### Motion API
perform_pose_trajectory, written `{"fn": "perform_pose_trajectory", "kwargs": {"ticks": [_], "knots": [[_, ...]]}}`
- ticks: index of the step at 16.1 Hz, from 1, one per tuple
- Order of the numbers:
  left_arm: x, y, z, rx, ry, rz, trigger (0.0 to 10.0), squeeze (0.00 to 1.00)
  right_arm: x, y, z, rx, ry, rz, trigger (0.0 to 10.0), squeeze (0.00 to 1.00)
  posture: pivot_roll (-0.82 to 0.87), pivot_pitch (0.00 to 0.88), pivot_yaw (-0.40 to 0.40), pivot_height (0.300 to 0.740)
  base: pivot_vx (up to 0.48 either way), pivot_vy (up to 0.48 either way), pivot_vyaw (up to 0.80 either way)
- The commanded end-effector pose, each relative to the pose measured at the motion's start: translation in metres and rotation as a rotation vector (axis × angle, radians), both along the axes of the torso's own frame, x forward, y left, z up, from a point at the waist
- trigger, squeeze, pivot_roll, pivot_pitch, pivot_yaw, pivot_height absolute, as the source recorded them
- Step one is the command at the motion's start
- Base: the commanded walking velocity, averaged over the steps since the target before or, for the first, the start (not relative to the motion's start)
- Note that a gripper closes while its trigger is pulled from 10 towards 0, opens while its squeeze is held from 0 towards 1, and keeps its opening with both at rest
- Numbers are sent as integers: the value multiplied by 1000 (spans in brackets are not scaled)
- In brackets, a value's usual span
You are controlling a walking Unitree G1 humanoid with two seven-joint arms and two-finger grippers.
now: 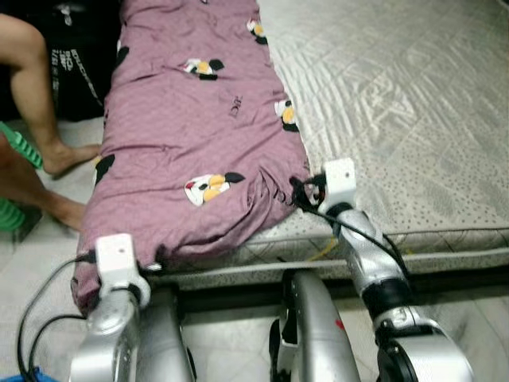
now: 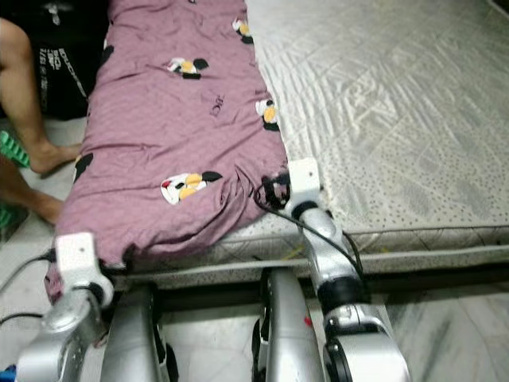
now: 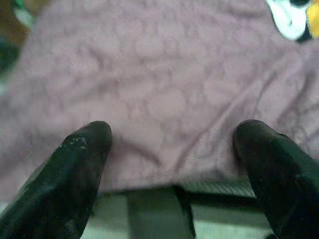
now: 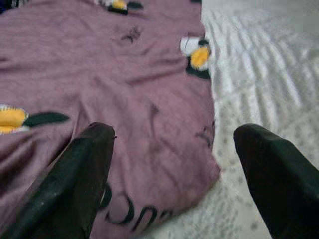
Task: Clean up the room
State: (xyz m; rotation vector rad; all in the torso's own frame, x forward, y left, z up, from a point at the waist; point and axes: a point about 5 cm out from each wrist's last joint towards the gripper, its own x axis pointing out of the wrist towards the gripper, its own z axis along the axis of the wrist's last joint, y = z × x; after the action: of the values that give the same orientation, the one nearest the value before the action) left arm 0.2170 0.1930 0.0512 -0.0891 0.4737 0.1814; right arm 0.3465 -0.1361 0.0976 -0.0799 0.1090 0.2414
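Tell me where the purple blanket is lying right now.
In the head views the purple blanket lies along the left side of the grey mattress, its near end draping over the mattress edge between both grippers; a person's legs are beside it.

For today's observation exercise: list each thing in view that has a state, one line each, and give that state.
Purple blanket: spread lengthwise along the mattress's left side, wrinkled at its near end.
Mattress: right part uncovered.
Left end effector: open, at the blanket's near left corner.
Right end effector: open, over the blanket's near right corner.
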Motion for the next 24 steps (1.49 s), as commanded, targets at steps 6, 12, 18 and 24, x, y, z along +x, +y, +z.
{"fn": "perform_pose_trajectory", "kwargs": {"ticks": [6, 12, 18, 24], "knots": [[4, -11, 2, -83, 37, -154, 10000, 0, -9, -19, -17, -33, 23, -59, 10000, 0, 49, 137, -34, 538, 0, 0, 0], [23, -41, 6, -117, 36, -316, 10000, 0, -14, -31, -18, -38, 1, -100, 10000, 0, 1, 141, -10, 538, 0, 0, 0], [18, -41, 8, -114, 45, -323, 10000, 0, 3, 42, -2, 103, 50, 183, 10000, 0, 46, 138, -33, 538, 0, 0, 0], [-15, -18, 31, -36, -12, -96, 10000, 0, 7, 95, 5, 118, 51, 221, 10000, 0, 148, 171, -48, 538, 0, 0, 0]]}}
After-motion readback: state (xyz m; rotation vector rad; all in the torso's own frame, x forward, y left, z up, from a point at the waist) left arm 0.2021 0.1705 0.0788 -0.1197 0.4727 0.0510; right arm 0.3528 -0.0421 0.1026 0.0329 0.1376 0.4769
